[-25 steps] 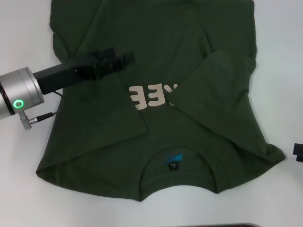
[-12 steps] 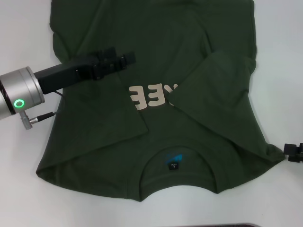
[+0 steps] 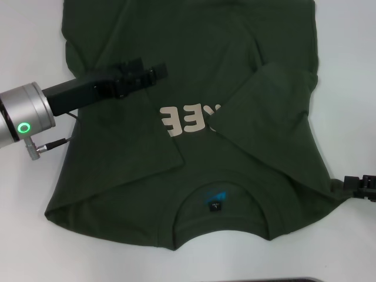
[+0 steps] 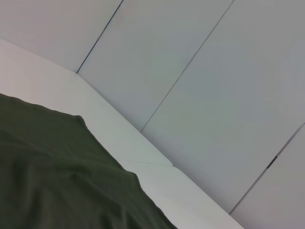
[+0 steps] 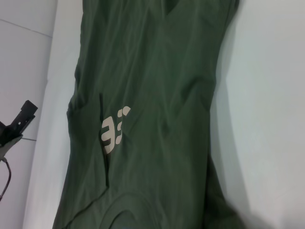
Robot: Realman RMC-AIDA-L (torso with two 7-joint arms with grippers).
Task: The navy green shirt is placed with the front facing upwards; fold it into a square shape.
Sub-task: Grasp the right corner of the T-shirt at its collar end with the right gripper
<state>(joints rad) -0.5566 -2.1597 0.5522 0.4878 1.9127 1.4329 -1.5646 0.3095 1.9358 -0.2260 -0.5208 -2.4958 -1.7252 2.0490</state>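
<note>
Presently the navy green shirt lies flat on the white table, collar nearest me, both sleeves already turned inward over the chest.

The left gripper hangs over the shirt's left half, just above the folded left sleeve and beside the print; I cannot tell from the head view whether its jaws are apart or together, and the left wrist view shows only cloth and the table edge. The right gripper sits at the table's right side, at the shoulder corner of the shirt; it is cut off by the picture's edge, so I cannot tell its jaw state either.

My judgement: the step in hand is taking the shoulder end for the lengthwise fold toward the hem.
- Pinch both layers at each shoulder corner, sleeve included, so the folded sleeves do not slide out.
- Lift both sides level and lay the collar end square on the hem.

Writing:
- Pale chest print, partly covered by the right sleeve; it shows upside down, and I make out two letters "EE" with a third half hidden.
- Small dark neck label with a blue patch beside it; its text is too small to read.
</note>
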